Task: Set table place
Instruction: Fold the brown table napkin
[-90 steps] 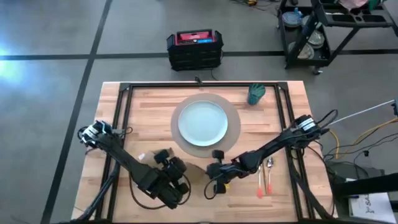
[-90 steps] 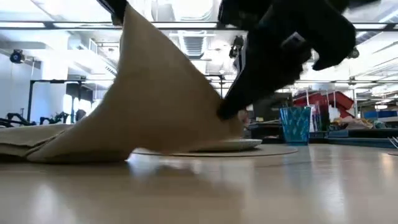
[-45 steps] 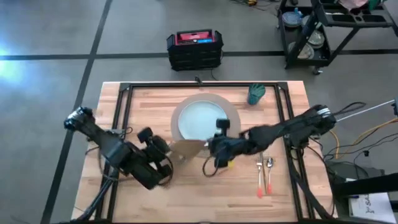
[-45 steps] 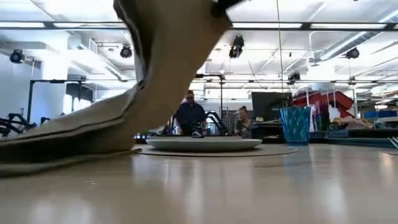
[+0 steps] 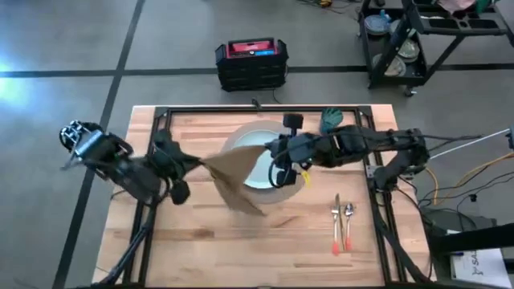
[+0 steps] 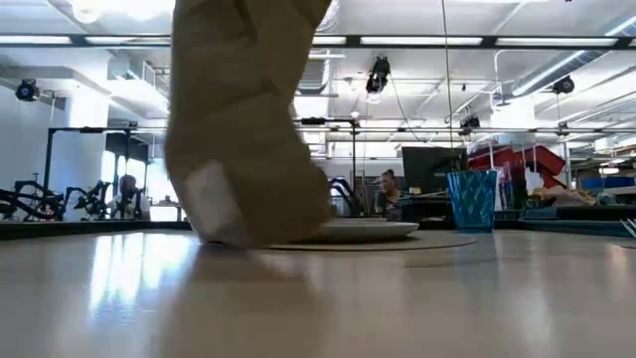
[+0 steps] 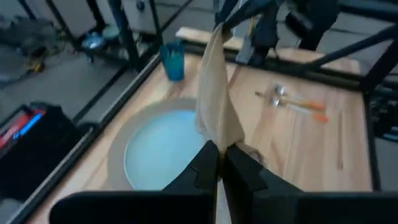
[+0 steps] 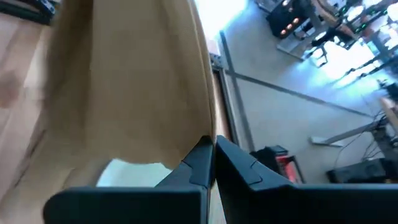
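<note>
Light wooden table (image 5: 201,249) on grey floor. Left gripper (image 5: 195,163) pinched shut on one corner of brown napkin (image 5: 233,181); right gripper (image 5: 270,149) clamped on opposite edge. Napkin suspended between both over pale plate (image 5: 259,178) and round mat (image 5: 291,189). Teal cup (image 5: 331,120) beyond; fork (image 5: 336,221) and spoon (image 5: 348,218) flat at right.

The plate (image 5: 261,164) sits on the mat (image 5: 239,138) on the table (image 5: 201,257). The napkin (image 5: 233,181) hangs over the plate's left edge, held between the left gripper (image 5: 195,163) left of the plate and the right gripper (image 5: 271,152) above it. Right of the plate lie the fork (image 5: 336,221) and spoon (image 5: 348,223) side by side; the cup (image 5: 330,120) stands behind and to the right.
</note>
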Motion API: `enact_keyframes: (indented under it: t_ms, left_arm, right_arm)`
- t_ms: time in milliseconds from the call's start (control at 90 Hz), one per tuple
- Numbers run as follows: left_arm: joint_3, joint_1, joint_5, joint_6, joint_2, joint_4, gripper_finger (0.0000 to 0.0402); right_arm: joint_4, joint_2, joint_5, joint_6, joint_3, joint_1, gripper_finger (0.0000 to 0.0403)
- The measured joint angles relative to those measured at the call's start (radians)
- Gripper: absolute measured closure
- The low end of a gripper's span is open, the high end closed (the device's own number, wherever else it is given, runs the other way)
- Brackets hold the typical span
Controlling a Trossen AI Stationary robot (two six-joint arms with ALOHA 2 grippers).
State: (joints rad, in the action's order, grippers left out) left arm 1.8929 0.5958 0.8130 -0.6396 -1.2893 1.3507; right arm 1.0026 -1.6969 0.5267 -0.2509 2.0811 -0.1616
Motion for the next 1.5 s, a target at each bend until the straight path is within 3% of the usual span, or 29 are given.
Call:
enact_keyframes:
  t_ms: [278, 556, 711, 889, 1056, 1500]
  left_arm:
    - [0.163, -0.042, -0.012, 0.114, -0.071, 0.006, 0.0402]
    - [0.205, -0.043, -0.056, 0.057, -0.162, 0.084, 0.0402]
    - [0.186, -0.03, -0.141, -0.068, -0.217, 0.086, 0.0402]
    - [0.172, -0.012, -0.23, -0.103, -0.291, 0.078, 0.0402]
    - [0.172, 0.006, -0.298, -0.113, -0.323, 0.015, 0.0402]
    - [0.17, 0.12, -0.332, -0.185, -0.333, -0.152, 0.0402]
  right_arm:
    - [0.107, -0.111, 0.051, -0.099, 0.276, 0.049, 0.0403]
    - [0.19, -0.115, 0.048, -0.053, 0.266, 0.053, 0.0403]
    - [0.276, -0.115, 0.045, 0.03, 0.266, 0.01, 0.0403]
    - [0.341, -0.111, 0.043, 0.089, 0.274, -0.052, 0.0403]
    - [0.379, -0.094, 0.041, 0.137, 0.274, -0.105, 0.0403]
    - [0.517, -0.067, -0.038, 0.326, 0.275, -0.237, 0.0403]
